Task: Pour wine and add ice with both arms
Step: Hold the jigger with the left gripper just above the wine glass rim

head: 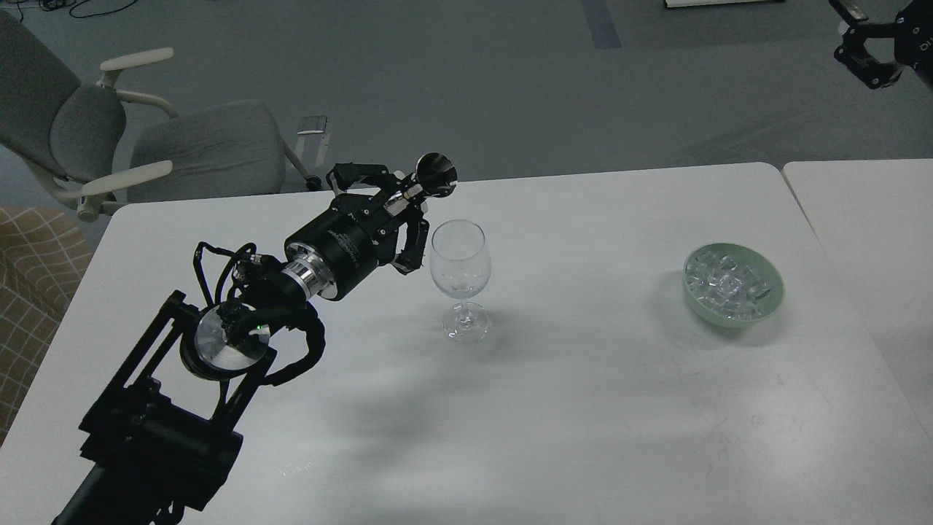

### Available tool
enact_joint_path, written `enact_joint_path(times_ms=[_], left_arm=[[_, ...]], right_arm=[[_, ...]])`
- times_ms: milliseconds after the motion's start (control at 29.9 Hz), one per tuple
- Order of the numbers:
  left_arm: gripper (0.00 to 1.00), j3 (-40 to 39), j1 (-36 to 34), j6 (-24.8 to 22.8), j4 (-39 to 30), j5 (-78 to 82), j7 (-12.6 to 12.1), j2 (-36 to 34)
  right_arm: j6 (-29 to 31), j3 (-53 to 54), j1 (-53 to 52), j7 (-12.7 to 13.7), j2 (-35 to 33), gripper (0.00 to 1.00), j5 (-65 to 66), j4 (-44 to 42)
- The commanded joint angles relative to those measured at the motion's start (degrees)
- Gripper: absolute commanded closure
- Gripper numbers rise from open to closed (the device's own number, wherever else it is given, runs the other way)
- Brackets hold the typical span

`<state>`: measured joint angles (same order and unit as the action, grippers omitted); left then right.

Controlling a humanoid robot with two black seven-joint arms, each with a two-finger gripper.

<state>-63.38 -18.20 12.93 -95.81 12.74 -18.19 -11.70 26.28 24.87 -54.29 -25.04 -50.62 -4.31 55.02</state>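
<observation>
My left gripper (399, 208) is shut on the stem of a small shiny metal measuring cup (436, 175), a cone-shaped one. The cup is tipped on its side, its mouth just above and behind the rim of a clear wine glass (459, 273) that stands upright on the white table (598, 408). I cannot make out any wine in the cup or the glass. Ice cubes (729, 281) lie heaped in a pale green bowl (771, 300) at the right. My right gripper (856, 42) hangs open and empty, high at the top right, far from the bowl.
A second white table (867, 219) adjoins on the right, with a narrow gap between. A grey office chair (146, 146) stands behind the table's left corner. My left arm (219, 343) crosses the table's left part.
</observation>
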Motion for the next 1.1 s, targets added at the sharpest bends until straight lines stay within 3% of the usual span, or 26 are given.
enact_joint_path(times_ms=[0,1069], left_arm=[[1.0,0.0,0.0,0.0,0.0,1.7,0.2,0.0],[1.0,1.2,0.4,-3.3,0.3,11.6,0.3,-0.6]], right_arm=[[0.0,0.0,0.0,0.0,0.0,0.0,0.0,0.0],[0.0,0.3,0.0,0.0,0.0,0.0,0.0,0.1]])
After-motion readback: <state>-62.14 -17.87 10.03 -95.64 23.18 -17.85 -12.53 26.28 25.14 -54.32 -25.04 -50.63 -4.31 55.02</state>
